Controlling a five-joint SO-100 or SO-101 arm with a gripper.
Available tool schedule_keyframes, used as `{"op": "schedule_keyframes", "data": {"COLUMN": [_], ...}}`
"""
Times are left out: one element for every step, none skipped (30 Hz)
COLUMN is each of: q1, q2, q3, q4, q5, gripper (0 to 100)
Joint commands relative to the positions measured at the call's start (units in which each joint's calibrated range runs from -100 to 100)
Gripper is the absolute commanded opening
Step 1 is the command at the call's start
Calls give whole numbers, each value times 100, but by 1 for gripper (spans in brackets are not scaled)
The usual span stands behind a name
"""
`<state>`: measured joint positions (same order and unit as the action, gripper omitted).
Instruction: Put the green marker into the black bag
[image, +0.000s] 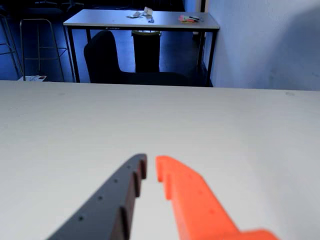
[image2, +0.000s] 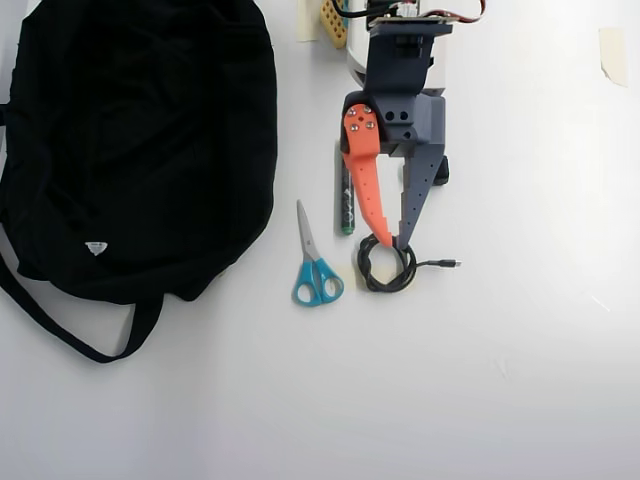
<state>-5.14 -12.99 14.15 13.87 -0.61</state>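
Gripper (image: 150, 167) fills the bottom of the wrist view: dark finger (image: 112, 205) on the left, orange finger (image: 192, 200) on the right, tips nearly together w/ a thin gap, nothing between them. In the overhead view the gripper (image2: 392, 240) points down-frame from the arm (image2: 405, 70) at the top edge, stretched out high and roughly level over the table (image2: 500, 350); tips sit above the top of a coiled black cable (image2: 387, 268). No contact w/ the cable.

Marker (image2: 346, 196) lies on the table just left of the orange finger, lengthwise along it, upper part hidden by the gripper body; not touching. Scissors (image2: 314, 262), blue handles, lie a bit further left and lower. Bag (image2: 140, 140) takes up the upper left, well apart from the marker, strap (image2: 60, 330) looping below it.

Only the overhead view shows marker, scissors, cable & bag. Wrist view shows bare tabletop (image: 160, 120) ahead of the tips, plus a 2nd table (image: 140, 20), a dark chair (image: 107, 57) and a bin (image: 146, 47) in the room beyond, none seen from above.
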Motion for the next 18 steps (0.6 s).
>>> {"op": "schedule_keyframes", "data": {"q1": [-32, -32, -32, -39, -62, -69, -69, -69, -69, -69, -77, -92, -121, -136, -136, -136, -136, -136], "q2": [-145, -153, -153, -153, -153, -153, -161, -161, -161, -170, -170, -170, -170, -170, -170, -170, -170, -170], "q3": [-238, -247, -256, -265, -301, -319, -328, -328, -328, -328, -328, -328, -337, -337, -337, -337, -337, -337], "q4": [181, 370, 560, 732, 1077, 1223, 1361, 1481, 1611, 1895, 2041, 2213, 2377, 2524, 2661, 2825, 2997, 3161], "q5": [-12, -12, -18, -18, -18, -23, -23, -23, -23, -23, -23, -23, -23, -23, -23, -23, -23, -23], "gripper": [2, 2, 2, 2, 2, 2, 2, 2, 2, 2, 2, 2, 2, 2, 2, 2, 2, 2]}}
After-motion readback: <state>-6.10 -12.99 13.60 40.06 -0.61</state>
